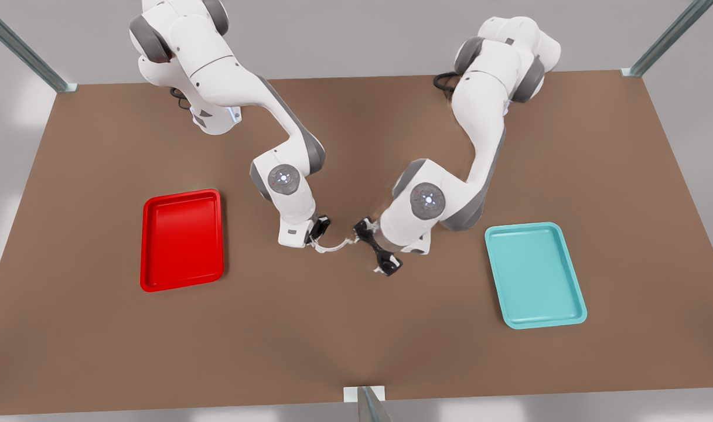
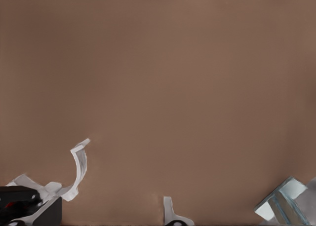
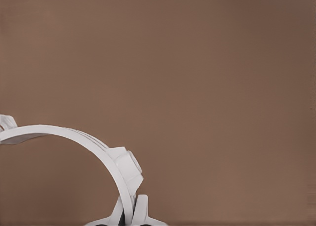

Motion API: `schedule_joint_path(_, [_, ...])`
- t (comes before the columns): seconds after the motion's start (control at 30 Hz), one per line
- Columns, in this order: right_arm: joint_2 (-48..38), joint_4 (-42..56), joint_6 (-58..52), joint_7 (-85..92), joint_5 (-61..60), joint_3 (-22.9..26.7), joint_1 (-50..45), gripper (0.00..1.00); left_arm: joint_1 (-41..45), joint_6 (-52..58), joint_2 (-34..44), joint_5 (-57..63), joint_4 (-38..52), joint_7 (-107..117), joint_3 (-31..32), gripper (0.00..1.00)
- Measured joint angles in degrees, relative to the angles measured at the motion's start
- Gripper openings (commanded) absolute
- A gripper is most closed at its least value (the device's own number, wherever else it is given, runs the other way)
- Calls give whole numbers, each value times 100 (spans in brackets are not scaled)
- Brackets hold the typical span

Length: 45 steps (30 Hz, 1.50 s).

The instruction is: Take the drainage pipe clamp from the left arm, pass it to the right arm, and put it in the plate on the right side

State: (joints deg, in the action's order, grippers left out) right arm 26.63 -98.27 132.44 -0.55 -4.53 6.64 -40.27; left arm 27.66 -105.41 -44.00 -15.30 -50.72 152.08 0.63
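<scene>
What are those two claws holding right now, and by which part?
The right gripper pinches the white clamp near one end. The left gripper stands open by the clamp's other end, holding nothing.

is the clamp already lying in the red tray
No, in the front view the drainage pipe clamp hangs between the two end effectors at mid-table, and the red tray holds nothing.

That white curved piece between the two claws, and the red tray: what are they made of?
The white curved piece looks like thin matte plastic: moulded tabs, no metallic shine. The red tray looks like glossy plastic or enamelled metal; its sheen doesn't settle which.
</scene>
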Motion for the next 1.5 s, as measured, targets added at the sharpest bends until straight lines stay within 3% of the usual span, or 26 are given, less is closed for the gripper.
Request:
schedule_joint_path(0.07, [48,-19,-19,8,17,19,293,21,-919,850,422,49,122,-985,-62,100])
schedule_joint_path(0.17, [41,-55,-132,98,50,43,1378,21,-1469,1988,721,678,151,-3107,-65,100])
schedule_joint_path(0.2, [57,-43,-163,177,55,46,1787,21,-1650,2196,1026,984,-267,-3903,68,100])
schedule_joint_path(0.27, [110,-21,-213,390,58,48,2505,21,-2016,2105,2135,1415,-2078,-5371,437,100])
schedule_joint_path(0.33, [178,-20,-260,630,61,53,3000,21,-1946,2147,2459,1858,-2419,-6566,602,100])
schedule_joint_path(0.63, [-112,-601,-893,1659,383,91,3636,21,-2105,2437,2602,2419,-2454,-10438,627,100])
schedule_joint_path(1.0, [-437,-1518,-1085,2405,927,172,3757,21,-2115,2650,2613,2446,-2371,-13167,653,100])
schedule_joint_path(1.03, [-432,-1529,-1097,2437,958,169,3732,66,-2114,2657,2611,2447,-2369,-13343,654,100])
schedule_joint_path(1.07, [-422,-1523,-1115,2453,1003,165,3716,100,-2116,2663,2610,2447,-2368,-13508,653,100])
schedule_joint_path(1.27, [-392,-1264,-1276,2373,1257,132,3702,100,-2142,2680,2602,2447,-2367,-14331,638,100])
schedule_joint_path(1.5, [-704,996,-2654,2287,1059,130,3116,100,-2146,2674,2596,2438,-2367,-15001,656,100])
